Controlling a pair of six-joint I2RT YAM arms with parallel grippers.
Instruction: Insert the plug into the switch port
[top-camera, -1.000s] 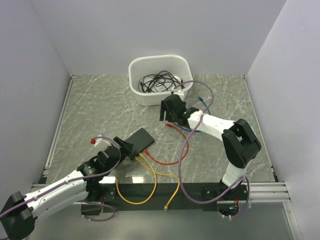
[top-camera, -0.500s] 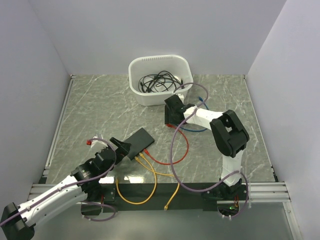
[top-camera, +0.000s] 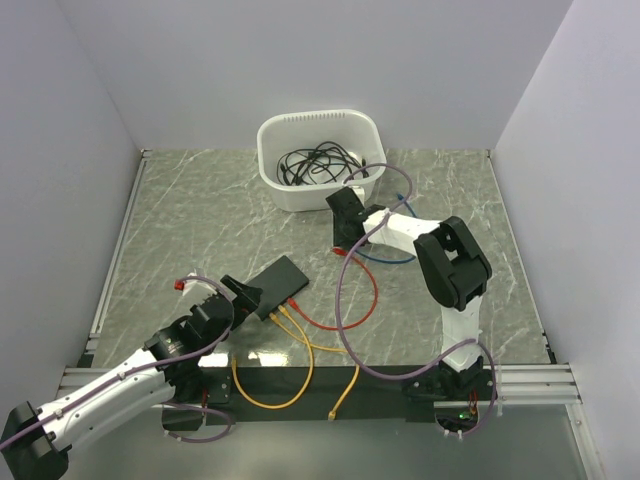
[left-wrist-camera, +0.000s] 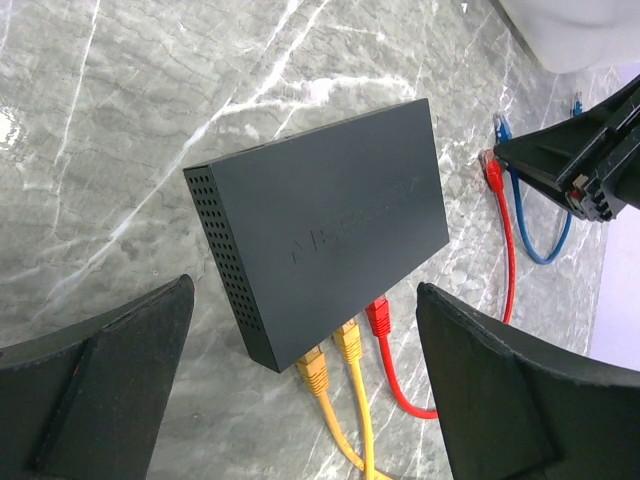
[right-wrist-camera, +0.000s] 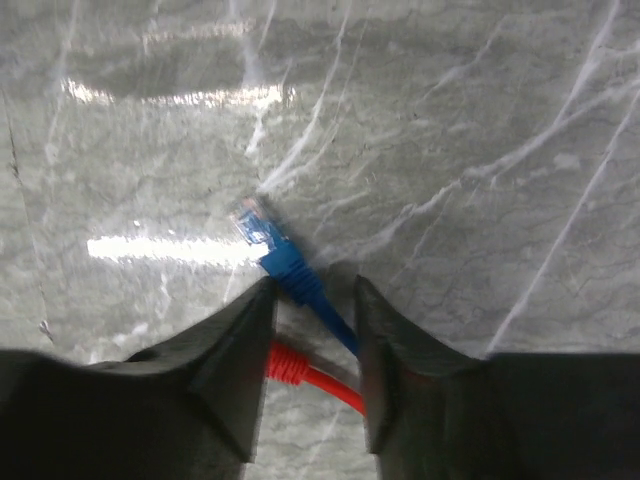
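Though flat, plug (right-wrist-camera: 262, 228) aslant, tip outward

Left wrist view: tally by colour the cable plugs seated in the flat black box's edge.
Yellow cable plugs in the flat matte black switch box: 2
Red cable plug: 1
Total: 3
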